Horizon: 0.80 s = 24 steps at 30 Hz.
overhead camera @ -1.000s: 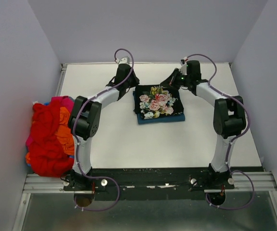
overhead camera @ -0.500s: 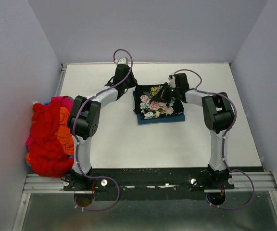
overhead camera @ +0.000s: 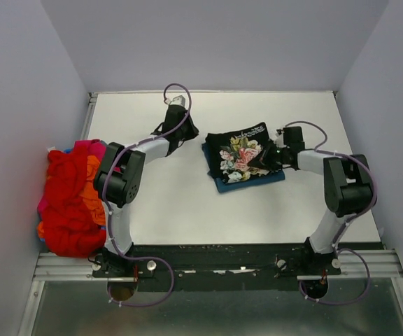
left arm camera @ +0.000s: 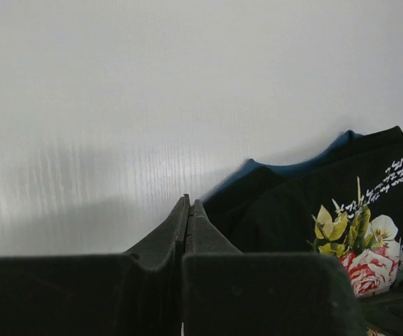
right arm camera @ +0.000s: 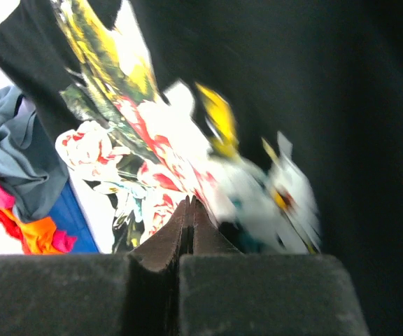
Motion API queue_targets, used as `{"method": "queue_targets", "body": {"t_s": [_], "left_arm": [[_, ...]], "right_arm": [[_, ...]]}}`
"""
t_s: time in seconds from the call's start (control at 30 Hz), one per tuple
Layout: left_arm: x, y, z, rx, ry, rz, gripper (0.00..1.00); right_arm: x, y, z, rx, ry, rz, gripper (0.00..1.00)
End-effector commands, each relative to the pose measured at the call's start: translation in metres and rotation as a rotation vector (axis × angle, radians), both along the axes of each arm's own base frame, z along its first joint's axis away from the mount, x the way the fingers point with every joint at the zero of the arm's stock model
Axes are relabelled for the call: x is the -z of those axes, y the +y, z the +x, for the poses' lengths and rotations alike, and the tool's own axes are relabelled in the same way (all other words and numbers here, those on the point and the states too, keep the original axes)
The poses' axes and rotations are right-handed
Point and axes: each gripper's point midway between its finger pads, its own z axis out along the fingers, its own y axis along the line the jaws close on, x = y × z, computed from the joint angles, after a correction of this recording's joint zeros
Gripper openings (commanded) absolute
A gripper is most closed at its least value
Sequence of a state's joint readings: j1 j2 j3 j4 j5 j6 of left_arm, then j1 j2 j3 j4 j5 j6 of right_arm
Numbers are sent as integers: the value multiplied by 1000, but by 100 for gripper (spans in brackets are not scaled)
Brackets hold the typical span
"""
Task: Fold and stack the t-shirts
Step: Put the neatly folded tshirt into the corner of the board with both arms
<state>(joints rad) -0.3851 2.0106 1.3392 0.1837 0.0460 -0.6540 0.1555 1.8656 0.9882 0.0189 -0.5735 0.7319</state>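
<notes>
A folded black t-shirt with a rose print (overhead camera: pixel 241 150) lies on a folded teal-blue t-shirt (overhead camera: pixel 249 183) in the middle of the table, both skewed. My right gripper (overhead camera: pixel 266 159) is shut, low at the stack's right side. Its tips (right arm camera: pixel 189 204) rest against the rose print (right arm camera: pixel 152 140) with nothing between them. My left gripper (overhead camera: pixel 188 132) is shut and empty over bare table, just left of the stack. Its tips (left arm camera: pixel 189 204) point at the black shirt's corner (left arm camera: pixel 313 203). A heap of red, orange and pink t-shirts (overhead camera: pixel 72 199) sits at the table's left edge.
The white table (overhead camera: pixel 187 203) is walled in by pale panels on three sides. A black rail (overhead camera: pixel 215 257) with both arm bases runs along the near edge. The right wrist view also catches grey-blue, orange and pink cloth (right arm camera: pixel 9 164) at far left.
My right arm has swung right and nearer. The black-and-blue stack has slid right and turned with it. My left gripper has stayed almost where it was.
</notes>
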Motion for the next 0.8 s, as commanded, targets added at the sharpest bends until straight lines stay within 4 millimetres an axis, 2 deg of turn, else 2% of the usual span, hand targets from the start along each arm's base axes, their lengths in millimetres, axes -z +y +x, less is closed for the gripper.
{"method": "queue_targets", "body": {"t_s": [0.0,0.13,0.23,0.37,0.43,0.5,0.57,0.6,0.63,0.67,0.7,0.77], "left_arm": [[-5,-28,-24,65,-15,-74,0],[15,-52,-32,101,20,-83,0],[24,-63,-32,92,25,-71,0],[28,-64,-16,63,14,-43,0],[26,-66,-7,65,11,-23,0],[16,-69,3,76,-12,-15,0],[5,-69,9,85,-37,-1,0],[-4,-71,13,93,-59,2,0],[-11,-73,16,100,-79,4,1],[-19,-75,21,110,-100,7,1],[-20,-78,23,126,-108,14,1],[-23,-89,29,177,-112,16,1]], "right_arm": [[29,-63,-55,105,117,-146,1],[27,-74,-85,160,141,-150,1],[13,-80,-87,170,73,-188,1],[-9,-88,-84,155,7,-249,10],[-18,-92,-85,162,-21,-273,26],[-24,-96,-89,180,-40,-294,35],[-30,-98,-95,223,-33,-291,39],[-34,-97,-99,245,-42,-277,47],[-33,-98,-105,286,-26,-263,50],[-37,-96,-109,316,-39,-237,63],[-36,-93,-115,345,-32,-206,72],[-36,-89,-124,411,-25,-143,74]]}}
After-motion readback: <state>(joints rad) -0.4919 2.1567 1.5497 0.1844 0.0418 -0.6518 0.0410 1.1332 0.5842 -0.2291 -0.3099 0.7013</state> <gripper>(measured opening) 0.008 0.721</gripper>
